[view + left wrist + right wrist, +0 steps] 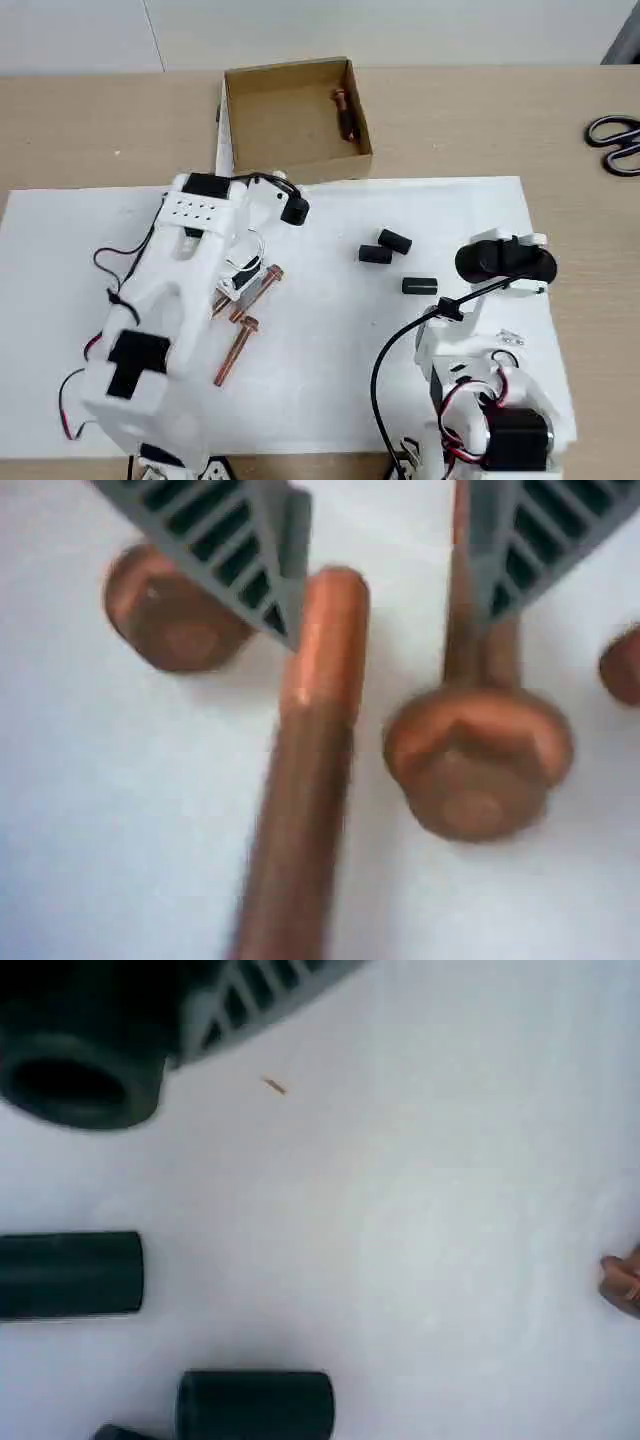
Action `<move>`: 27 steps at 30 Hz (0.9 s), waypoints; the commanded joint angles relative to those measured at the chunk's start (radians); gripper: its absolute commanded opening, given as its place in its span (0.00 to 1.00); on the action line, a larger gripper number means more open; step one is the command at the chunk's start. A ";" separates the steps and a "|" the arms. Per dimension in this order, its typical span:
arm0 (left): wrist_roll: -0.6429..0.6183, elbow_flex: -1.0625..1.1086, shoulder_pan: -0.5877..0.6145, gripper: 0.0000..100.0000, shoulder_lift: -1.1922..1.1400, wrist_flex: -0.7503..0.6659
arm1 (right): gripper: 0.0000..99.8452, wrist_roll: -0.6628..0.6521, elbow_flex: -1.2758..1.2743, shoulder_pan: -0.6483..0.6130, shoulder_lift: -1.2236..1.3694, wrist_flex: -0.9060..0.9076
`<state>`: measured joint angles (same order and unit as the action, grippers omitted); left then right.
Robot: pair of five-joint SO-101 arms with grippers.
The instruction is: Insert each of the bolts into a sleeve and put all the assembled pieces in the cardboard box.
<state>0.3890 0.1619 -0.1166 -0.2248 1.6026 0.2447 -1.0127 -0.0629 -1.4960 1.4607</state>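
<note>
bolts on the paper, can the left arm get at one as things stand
Likely yes: the left gripper is open right over them, one bolt lying uncovered between its fingers. A neighbouring bolt lies close and may get nudged.

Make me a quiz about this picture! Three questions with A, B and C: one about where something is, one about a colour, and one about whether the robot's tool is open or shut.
1. Where is the finished piece, the bolt already in its sleeve?
A) in the cardboard box
B) on the white sheet
C) beside the scissors

2. What colour are the loose bolts?
A) green
B) blue
C) copper brown

3. How is the left tool?
A) shut on a sleeve
B) open above the bolts
C) shut on the scissors

Answers:
1 A: the high view shows it lying inside the box, near one wall.
2 C: their shafts and heads are copper brown.
3 B: its grey fingers stand apart, with a bolt's tip between them.
</note>
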 commanded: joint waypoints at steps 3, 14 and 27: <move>0.020 -0.140 0.068 0.11 -0.075 -0.011 | 0.00 0.011 0.006 0.007 -0.010 -0.013; 0.048 -0.214 0.075 0.11 -0.147 0.044 | 0.00 0.011 0.006 0.007 -0.010 -0.013; 0.043 -0.191 0.000 0.11 -0.147 0.080 | 0.00 0.011 0.006 0.007 -0.010 -0.013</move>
<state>0.4304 -0.0207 -0.1089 -0.3798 1.6701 0.2447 -1.0127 -0.0629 -1.4960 1.4607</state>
